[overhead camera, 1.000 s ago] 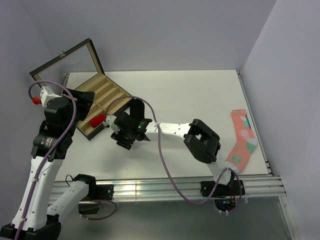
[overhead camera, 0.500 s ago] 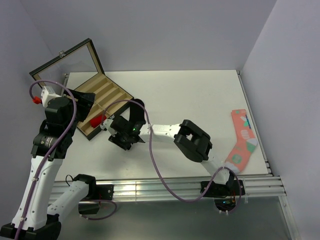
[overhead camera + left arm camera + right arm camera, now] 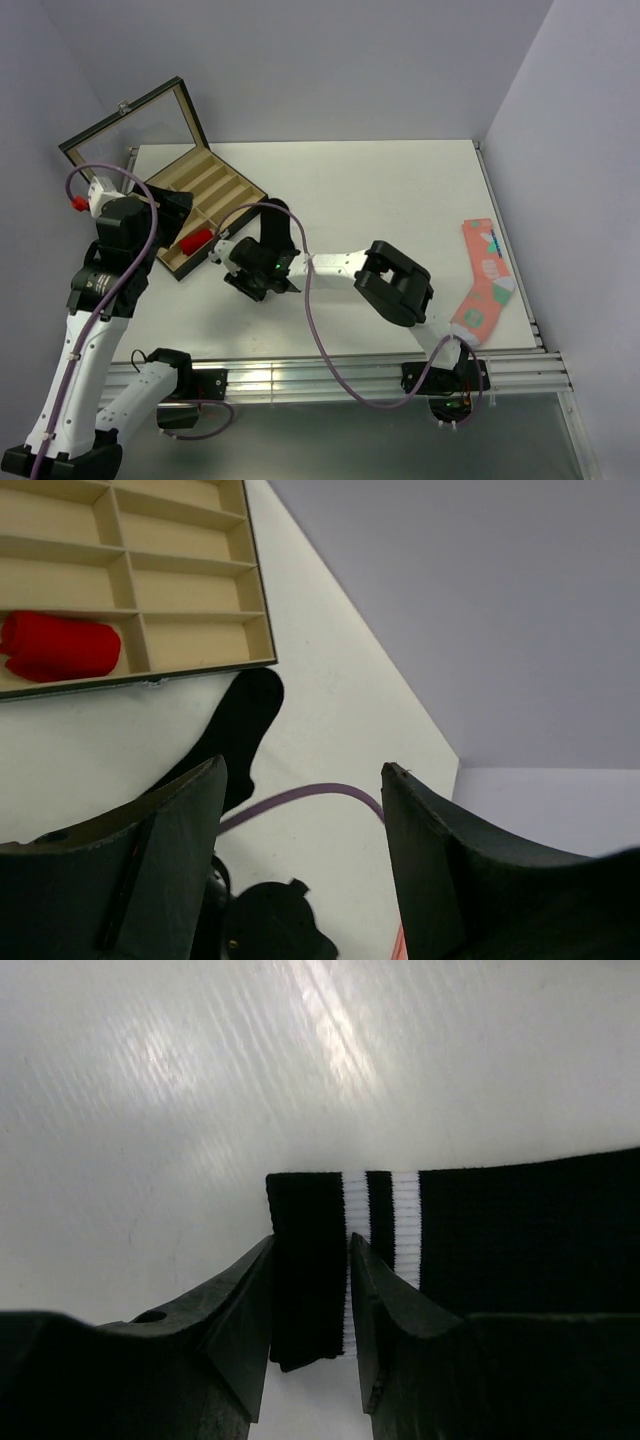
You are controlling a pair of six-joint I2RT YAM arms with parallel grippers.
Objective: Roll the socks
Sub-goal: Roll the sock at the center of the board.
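The black sock (image 3: 500,1250) lies flat on the white table, its cuff with two white stripes toward my right gripper (image 3: 310,1245). The open jaws straddle the cuff's black end band; one finger (image 3: 375,1290) rests over the first white stripe. From above, that gripper (image 3: 250,275) sits at the near end of the black sock (image 3: 272,215). The red sock (image 3: 193,240) is a roll in a near compartment of the wooden box (image 3: 215,175). It also shows as the red sock (image 3: 60,645) in the left wrist view. My left gripper (image 3: 305,770) hangs open and empty above the table by the box.
The box's glass lid (image 3: 130,125) stands open at the back left. A salmon-pink patterned sock (image 3: 483,280) lies at the table's right edge. The right arm's purple cable (image 3: 300,792) arcs over the black sock (image 3: 240,720).
My right gripper has lowered slightly onto the black sock's cuff, and its jaws have narrowed. The left arm has barely moved.
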